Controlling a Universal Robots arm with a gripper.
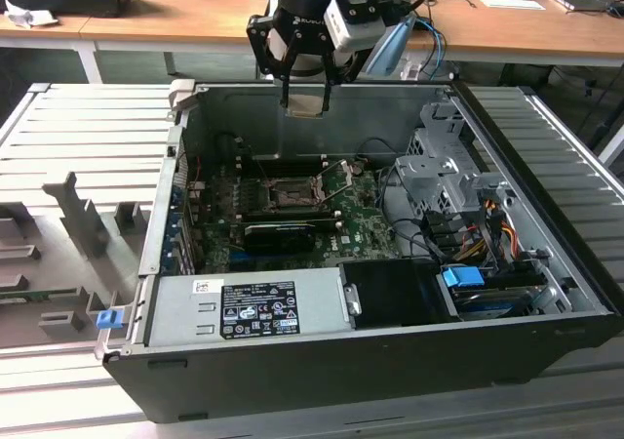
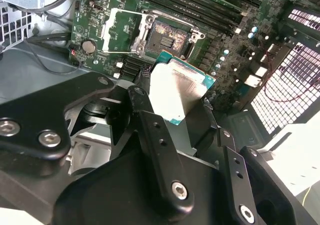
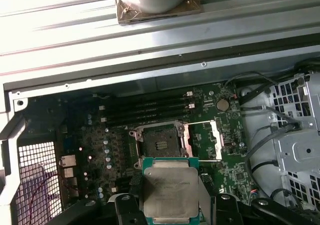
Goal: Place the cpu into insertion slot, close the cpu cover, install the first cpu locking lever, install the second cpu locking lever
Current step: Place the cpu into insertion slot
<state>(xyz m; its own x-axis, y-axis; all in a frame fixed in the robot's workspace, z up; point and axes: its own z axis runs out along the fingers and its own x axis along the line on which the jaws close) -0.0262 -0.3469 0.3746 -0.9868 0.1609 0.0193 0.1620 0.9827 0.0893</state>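
Note:
My gripper (image 1: 305, 105) hangs above the board in the open computer case, shut on the cpu (image 1: 306, 108). The cpu is a pale grey square chip with a green edge, held by two opposite sides in both wrist views (image 2: 180, 91) (image 3: 170, 191). Below it on the green board lies the insertion slot (image 1: 291, 193) (image 2: 170, 34) (image 3: 161, 143), a dark square socket with a metal rim and nothing in it. The cpu cover (image 2: 118, 30) (image 3: 205, 140), a thin metal frame, stands flipped open beside the slot. Two thin lever rods (image 1: 333, 180) stick up next to the socket.
A black card (image 1: 278, 232) lies just in front of the socket, and memory slots (image 3: 145, 110) run behind it. A labelled power supply (image 1: 255, 307) fills the case's front, with a metal drive cage (image 1: 439, 180) and cables on the exterior view's right. The case walls enclose the board.

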